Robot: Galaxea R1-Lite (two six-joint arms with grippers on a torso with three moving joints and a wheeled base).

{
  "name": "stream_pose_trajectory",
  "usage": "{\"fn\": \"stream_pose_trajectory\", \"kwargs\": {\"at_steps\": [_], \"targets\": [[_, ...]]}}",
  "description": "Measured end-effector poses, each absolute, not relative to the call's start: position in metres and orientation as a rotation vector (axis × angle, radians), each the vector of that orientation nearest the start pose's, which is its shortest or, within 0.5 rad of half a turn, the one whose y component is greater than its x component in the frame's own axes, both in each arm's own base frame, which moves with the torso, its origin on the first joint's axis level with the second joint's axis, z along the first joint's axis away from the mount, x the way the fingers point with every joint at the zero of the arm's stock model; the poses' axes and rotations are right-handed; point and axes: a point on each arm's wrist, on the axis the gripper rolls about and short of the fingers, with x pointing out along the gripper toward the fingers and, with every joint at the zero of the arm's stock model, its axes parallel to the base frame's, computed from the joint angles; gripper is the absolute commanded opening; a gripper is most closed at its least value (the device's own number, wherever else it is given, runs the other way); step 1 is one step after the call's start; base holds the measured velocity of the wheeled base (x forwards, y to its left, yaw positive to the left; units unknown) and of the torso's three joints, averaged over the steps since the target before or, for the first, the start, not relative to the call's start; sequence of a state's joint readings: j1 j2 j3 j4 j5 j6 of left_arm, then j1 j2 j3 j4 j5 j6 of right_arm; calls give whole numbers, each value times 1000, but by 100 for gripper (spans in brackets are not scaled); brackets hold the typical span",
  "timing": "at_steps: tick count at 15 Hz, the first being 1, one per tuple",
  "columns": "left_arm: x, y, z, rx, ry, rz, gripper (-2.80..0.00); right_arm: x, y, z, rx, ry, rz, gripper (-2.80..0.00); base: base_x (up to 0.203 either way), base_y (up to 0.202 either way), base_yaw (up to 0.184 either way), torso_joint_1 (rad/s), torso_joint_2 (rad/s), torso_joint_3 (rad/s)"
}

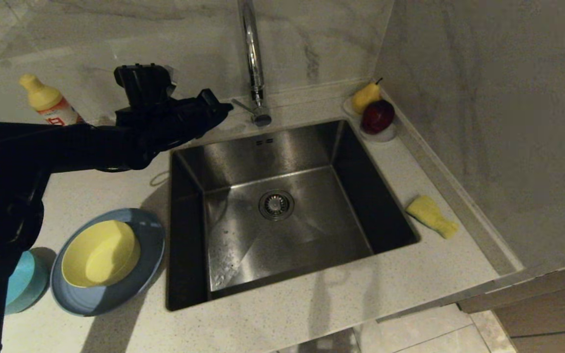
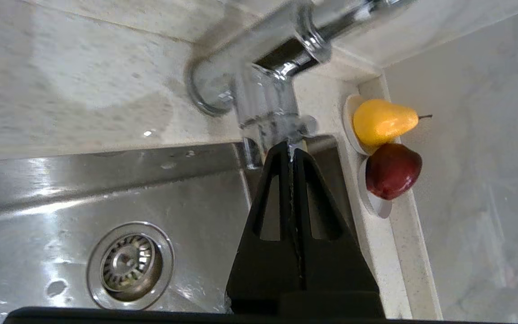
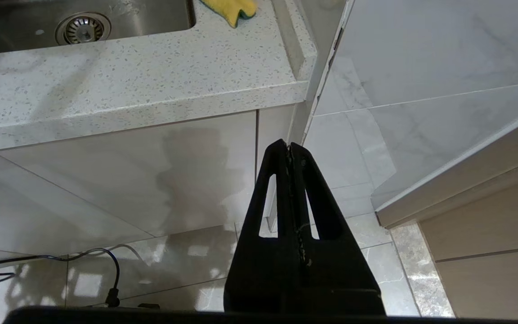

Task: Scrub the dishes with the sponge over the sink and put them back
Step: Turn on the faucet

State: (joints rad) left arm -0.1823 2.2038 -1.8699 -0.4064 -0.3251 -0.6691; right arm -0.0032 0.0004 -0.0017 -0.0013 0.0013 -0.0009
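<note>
Yellow pear (image 1: pixel 365 96) and red apple (image 1: pixel 377 116) on clear dish; detergent bottle (image 1: pixel 49 103) apart.

Left gripper (image 2: pixel 291 150) closed, tips at tap (image 2: pixel 263 96) base; sink (image 2: pixel 106 189) drain below, pear (image 2: pixel 382 121) and apple (image 2: pixel 393 170) beside

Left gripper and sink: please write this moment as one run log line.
left gripper: shut, empty, at tap lever | right gripper: shut, parked in front of counter | sponge: right of sink | dishes: untouched

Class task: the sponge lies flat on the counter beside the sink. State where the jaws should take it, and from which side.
Grip the sponge at its narrow waist, coming straight down from above: it lies flat with the sink on one side and a raised ledge on the other.
</note>
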Motion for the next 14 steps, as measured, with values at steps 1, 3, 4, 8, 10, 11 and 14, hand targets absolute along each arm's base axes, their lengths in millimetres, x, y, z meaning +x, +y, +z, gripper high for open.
{"fn": "stream_pose_trajectory", "kwargs": {"at_steps": [1,3,4,8,10,11,14], "targets": [[460,-93,263,-648,98,-514,-280,-23,0,76,-1,-3,-2,-280,0,0,0,0,0,0],[460,-93,263,-647,96,-515,-280,-23,0,76,0,-2,-2,-280,0,0,0,0,0,0],[460,-94,264,-647,93,-517,-280,-23,0,76,0,-3,-2,-280,0,0,0,0,0,0],[458,-93,270,-636,65,-532,-280,-23,0,76,0,-3,-2,-280,0,0,0,0,0,0],[457,-93,272,-616,46,-553,-280,-23,0,76,0,-2,-2,-280,0,0,0,0,0,0],[457,-93,273,-612,36,-559,-280,-23,0,76,-1,-2,-2,-280,0,0,0,0,0,0],[460,-94,271,-580,14,-570,-280,-23,0,76,-1,-3,-2,-280,0,0,0,0,0,0]]}}
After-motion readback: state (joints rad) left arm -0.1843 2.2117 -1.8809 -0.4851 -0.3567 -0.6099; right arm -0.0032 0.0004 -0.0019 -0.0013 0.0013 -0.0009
